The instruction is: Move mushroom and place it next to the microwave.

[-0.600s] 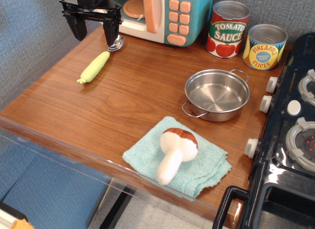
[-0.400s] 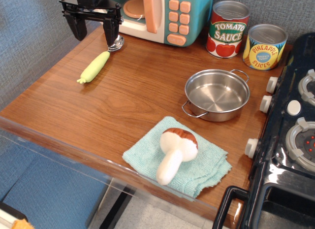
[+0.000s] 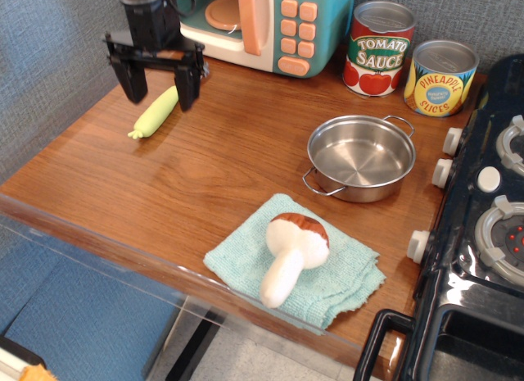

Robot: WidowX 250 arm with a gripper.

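Worktop (image 3: 205,164) centre lay bare: wide free lane from gripper (image 3: 160,84) at back left to cloth (image 3: 327,292) at front edge. Mushroom (image 3: 293,248) lay on cloth, open above and on left; steel pan (image 3: 360,158) stood near behind it, stove (image 3: 483,233) walled right side. Green-handled spoon (image 3: 155,111) lay under gripper, fingers (image 3: 187,88) spread wide above it. Microwave (image 3: 270,24) blocked back edge; tomato can (image 3: 377,49) just beside its right, pineapple can (image 3: 440,78) next. Bare worktop remained before microwave front.
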